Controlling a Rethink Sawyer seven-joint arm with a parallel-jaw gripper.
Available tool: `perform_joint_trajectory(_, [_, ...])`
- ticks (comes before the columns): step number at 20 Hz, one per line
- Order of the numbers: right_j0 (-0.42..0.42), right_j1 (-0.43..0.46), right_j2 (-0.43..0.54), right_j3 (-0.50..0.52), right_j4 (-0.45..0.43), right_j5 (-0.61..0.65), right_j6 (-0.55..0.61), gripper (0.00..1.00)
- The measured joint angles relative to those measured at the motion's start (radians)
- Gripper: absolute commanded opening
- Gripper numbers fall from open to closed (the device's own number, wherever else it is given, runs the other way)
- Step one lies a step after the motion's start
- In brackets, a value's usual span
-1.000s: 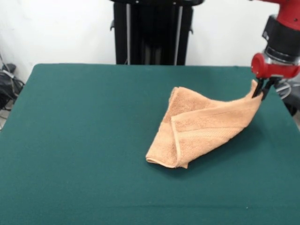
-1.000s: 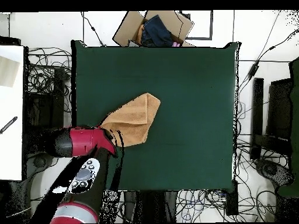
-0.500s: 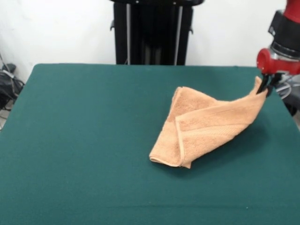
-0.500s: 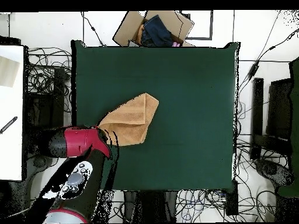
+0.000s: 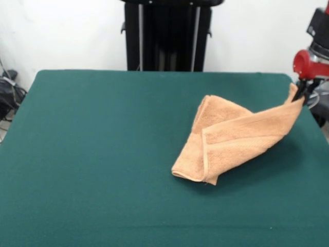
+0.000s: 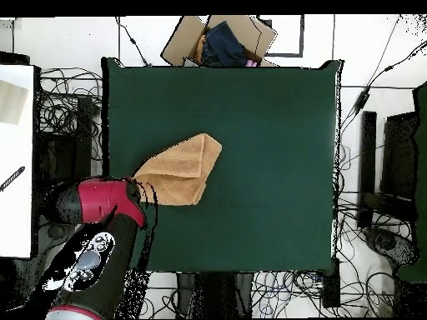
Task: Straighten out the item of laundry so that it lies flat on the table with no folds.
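Note:
The item of laundry (image 5: pixel 232 138) is a peach-orange towel, folded over itself on the green table (image 5: pixel 103 154). One corner is lifted off the cloth and stretched toward the table's right edge in the front view. My gripper (image 5: pixel 302 94) is shut on that raised corner, just above the table edge. In the overhead view the towel (image 6: pixel 179 170) lies left of the table's middle (image 6: pixel 267 150), and the red gripper head (image 6: pixel 107 198) covers the held corner at the table's left edge.
An open cardboard box (image 6: pixel 218 40) with dark cloth inside sits beyond the table's far edge in the overhead view. Cables (image 6: pixel 58 108) and black stands (image 6: pixel 392 167) crowd the floor on both sides. A white surface (image 6: pixel 15 158) lies at the left.
My gripper has pulled the held corner further toward the table edge, rightward in the front view. The whole towel has slid that way with it.

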Motion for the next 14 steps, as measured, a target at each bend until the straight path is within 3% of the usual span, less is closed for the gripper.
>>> perform_joint_trajectory(14, [0.003,0.029,-0.042,0.005,0.0,-0.005,0.014,0.0])
